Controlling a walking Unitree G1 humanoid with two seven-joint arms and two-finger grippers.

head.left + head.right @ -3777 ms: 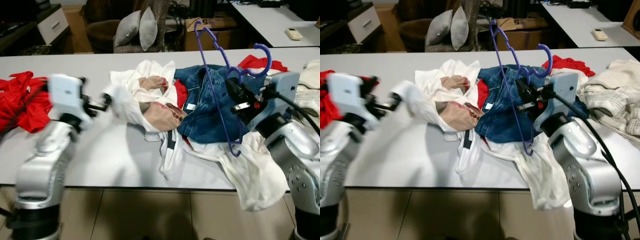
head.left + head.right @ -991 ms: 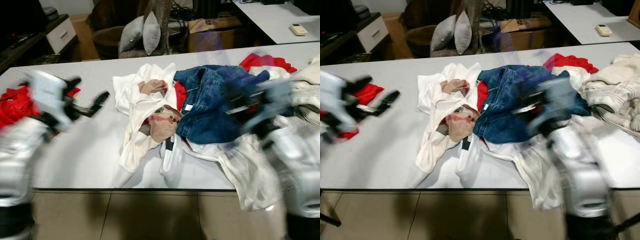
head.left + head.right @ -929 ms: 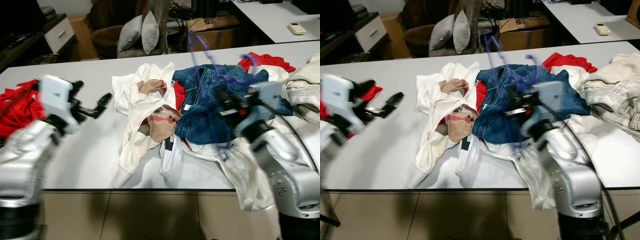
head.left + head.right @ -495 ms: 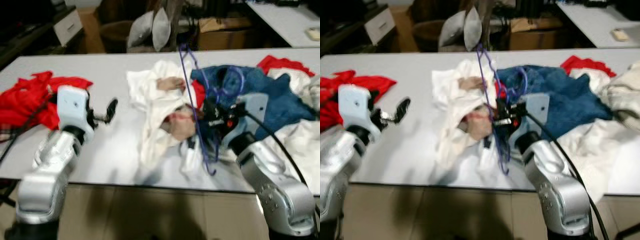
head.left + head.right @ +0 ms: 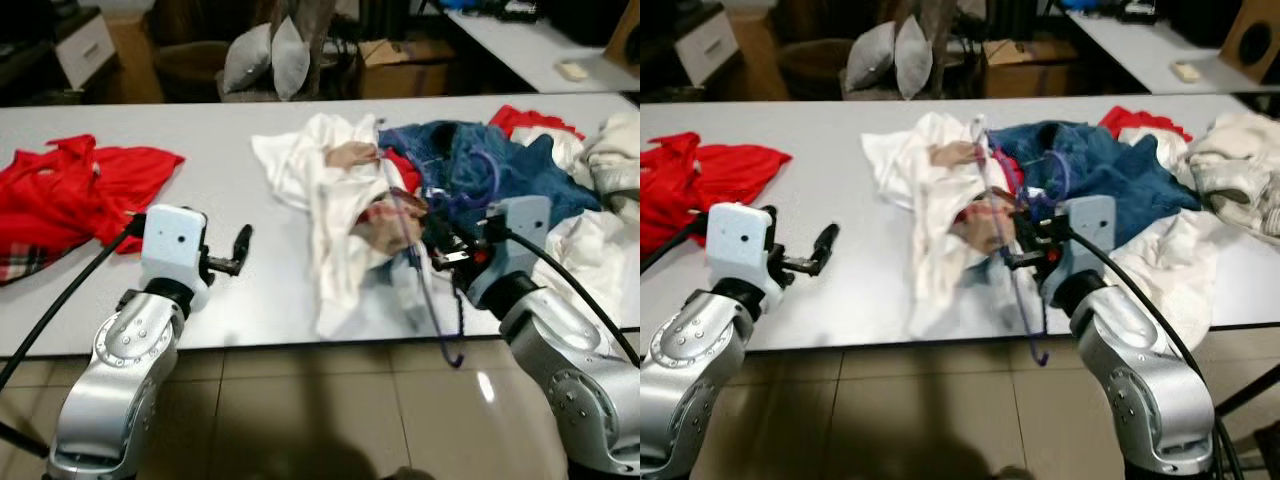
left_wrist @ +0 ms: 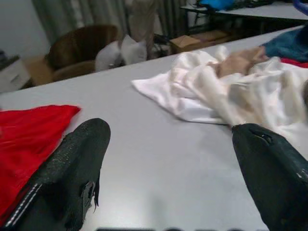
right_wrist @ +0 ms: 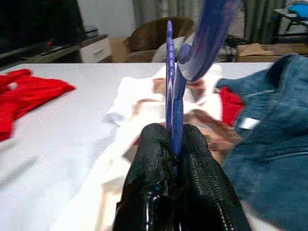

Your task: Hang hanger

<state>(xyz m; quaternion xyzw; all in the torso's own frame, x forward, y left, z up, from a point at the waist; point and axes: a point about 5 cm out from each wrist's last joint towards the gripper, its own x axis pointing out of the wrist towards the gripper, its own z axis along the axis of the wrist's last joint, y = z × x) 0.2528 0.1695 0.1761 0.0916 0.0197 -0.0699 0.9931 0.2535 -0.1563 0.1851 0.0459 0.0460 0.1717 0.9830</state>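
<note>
A purple plastic hanger [image 5: 420,262] stands tilted over the table's front edge, with its hook [image 5: 482,172] up over the clothes and its lower end below the table edge. My right gripper [image 5: 441,251] is shut on the hanger's middle. In the right wrist view the two black fingers [image 7: 159,159] pinch the purple bar [image 7: 172,82]. My left gripper [image 5: 241,247] hovers open over bare tabletop left of the white shirt [image 5: 325,200], with nothing between its fingers [image 6: 79,163].
A heap of clothes covers the grey table [image 5: 220,190]: the white shirt, blue jeans [image 5: 520,165], and pale garments [image 5: 615,150] at the right. A red garment [image 5: 70,190] lies at the left. Cushions [image 5: 262,60] and boxes stand behind the table. Tiled floor [image 5: 300,410] lies below.
The whole view has shifted as the camera moved. My right gripper has carried the hanger lower and nearer the table's front edge. The left gripper now sits clear of the white shirt.
</note>
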